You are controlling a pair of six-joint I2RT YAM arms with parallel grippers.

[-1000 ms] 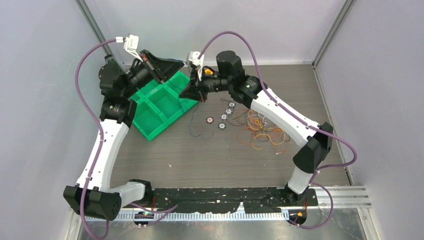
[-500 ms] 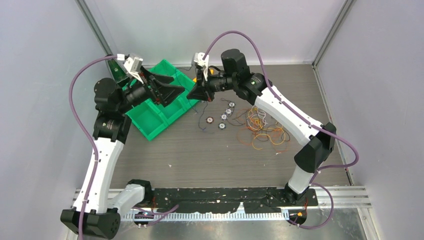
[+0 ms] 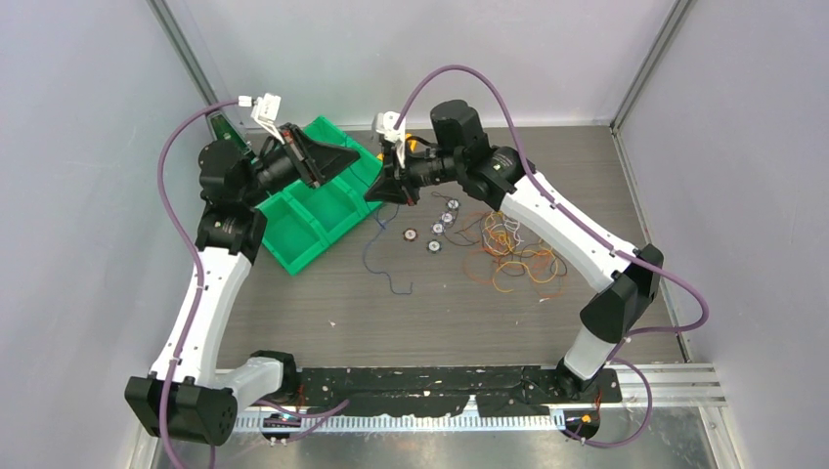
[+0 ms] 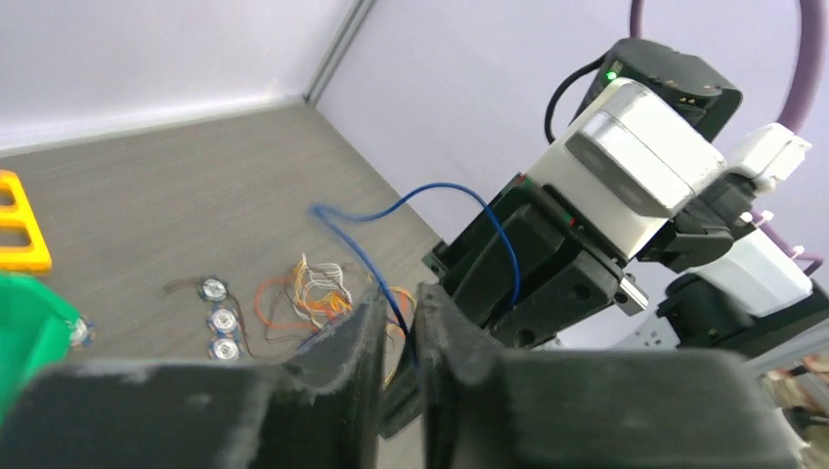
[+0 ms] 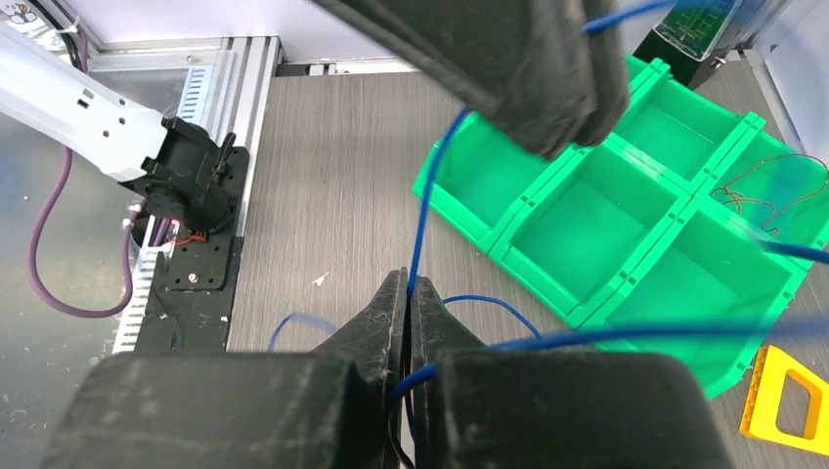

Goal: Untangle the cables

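top external: both arms reach over the far left of the table [image 3: 440, 322]. the left gripper [image 3: 347, 156] hangs above the green bin [image 3: 293, 234] and points right. the right gripper [image 3: 376, 192] points left, its tip just beside the left one, at the bin's right edge. a blue wire [image 3: 370, 244] drops from the right gripper in a loose curve, and its end hangs free over the table near the discs [image 3: 411, 234]. the other cables [image 3: 513, 256], orange, yellow and red, lie heaped to the right of the discs, beside the right forearm and well apart from both grippers. the jaws are too small to read in this view.

left wrist: the left gripper [image 4: 401, 301] shows a narrow slit between its fingers. the blue wire [image 4: 440, 188] arcs up in front of the right gripper [image 4: 445, 264] and runs down into that slit. whether the pads touch it cannot be told. the cables [image 4: 313, 288] and discs [image 4: 213, 289] lie on the table beyond.

right wrist: the right gripper [image 5: 407, 283] has its fingers pressed together, with the blue wire [image 5: 430, 186] pinched between them. from the tip, the wire rises to the left gripper [image 5: 562, 132] at the top of the view, over the bin [image 5: 577, 230]. a brown wire [image 5: 753, 181] lies in the bin's far right compartment. a yellow piece [image 5: 782, 401] sits just beside the bin.
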